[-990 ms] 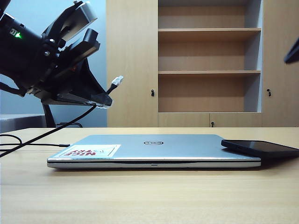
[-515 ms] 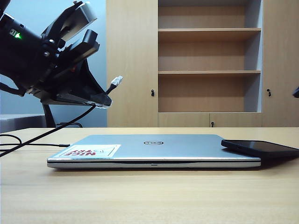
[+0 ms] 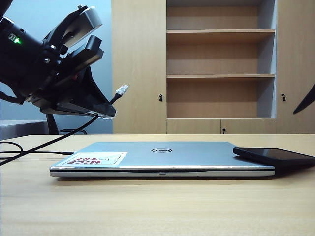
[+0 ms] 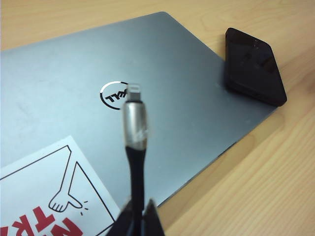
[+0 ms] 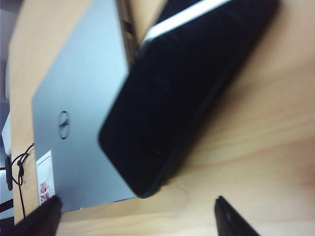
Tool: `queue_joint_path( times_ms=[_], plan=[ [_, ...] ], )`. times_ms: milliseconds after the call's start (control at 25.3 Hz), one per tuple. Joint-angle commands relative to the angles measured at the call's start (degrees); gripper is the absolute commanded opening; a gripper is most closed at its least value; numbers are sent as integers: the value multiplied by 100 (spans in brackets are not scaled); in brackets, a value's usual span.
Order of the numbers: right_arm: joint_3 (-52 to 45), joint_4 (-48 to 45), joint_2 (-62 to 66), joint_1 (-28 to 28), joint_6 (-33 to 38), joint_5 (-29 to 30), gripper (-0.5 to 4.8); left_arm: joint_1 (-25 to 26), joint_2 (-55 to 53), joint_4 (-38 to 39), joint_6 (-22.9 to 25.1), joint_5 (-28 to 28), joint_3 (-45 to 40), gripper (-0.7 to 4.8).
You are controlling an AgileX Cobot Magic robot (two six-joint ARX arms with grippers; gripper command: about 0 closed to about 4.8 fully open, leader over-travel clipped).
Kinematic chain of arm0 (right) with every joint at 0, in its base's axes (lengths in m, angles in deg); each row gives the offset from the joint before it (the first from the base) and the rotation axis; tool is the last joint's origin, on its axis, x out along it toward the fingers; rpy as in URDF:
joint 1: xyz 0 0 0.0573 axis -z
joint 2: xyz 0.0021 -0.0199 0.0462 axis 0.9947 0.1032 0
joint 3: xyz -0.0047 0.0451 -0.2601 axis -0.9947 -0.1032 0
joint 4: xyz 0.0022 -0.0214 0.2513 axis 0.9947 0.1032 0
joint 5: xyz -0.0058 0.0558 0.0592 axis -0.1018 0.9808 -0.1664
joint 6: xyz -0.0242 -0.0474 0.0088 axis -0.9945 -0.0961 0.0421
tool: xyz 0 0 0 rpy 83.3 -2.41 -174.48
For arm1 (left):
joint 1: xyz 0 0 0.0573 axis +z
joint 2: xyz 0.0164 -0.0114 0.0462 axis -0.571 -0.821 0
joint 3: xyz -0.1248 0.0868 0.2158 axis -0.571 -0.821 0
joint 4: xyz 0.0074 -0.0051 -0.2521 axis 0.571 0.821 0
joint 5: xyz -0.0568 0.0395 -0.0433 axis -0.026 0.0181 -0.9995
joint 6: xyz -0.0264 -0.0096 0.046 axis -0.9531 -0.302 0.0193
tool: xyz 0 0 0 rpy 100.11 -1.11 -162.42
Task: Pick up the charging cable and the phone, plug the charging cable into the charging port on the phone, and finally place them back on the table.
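- The left tool [image 3: 106,112] hangs above the left side of the desk [image 3: 157,206], over the closed silver laptop [image 3: 162,158]. It is clenched on the charging cable [image 4: 134,147], with the plug standing out beyond its fingertips.
- In the left wrist view, the silver-white plug points toward the laptop lid, and the phone [image 4: 253,66] lies beyond it. From the tool the black cord droops to the desk near its left edge.
- The left tool has hardly moved over the last second. It simply keeps the plug raised and waiting.
- The right tool [image 5: 135,216] has changed. A second ago only a dark sliver of it showed high at the right edge of the exterior view, and now one finger [image 3: 305,104] has dropped lower there.
- The right wrist view shows two dark fingertips [image 5: 42,219] spread wide apart, with nothing between them but desk. This tool is released and grasps nothing.
- The phone lies just beyond those fingertips. It rests tilted, one end on the laptop's right corner and the other on the desk toward the right edge.
- I judge the cable pickup done and the phone pickup about to begin. The charging port cannot be made out in these views.
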Motion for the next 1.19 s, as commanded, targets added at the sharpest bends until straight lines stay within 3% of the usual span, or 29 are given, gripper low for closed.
queue_joint_path(
  times_ms=[40,277,1188],
  plan=[
    [17,-426,343,0,197,133,424,-11,15,-35,20,-22,15,-8],
    [20,-1394,1180,0,520,162,423,-11,15,-33,17,-22,15,-8],
    [22,-2806,2623,-7,822,522,418,-11,17,-42,17,-24,15,-8]
  ],
)
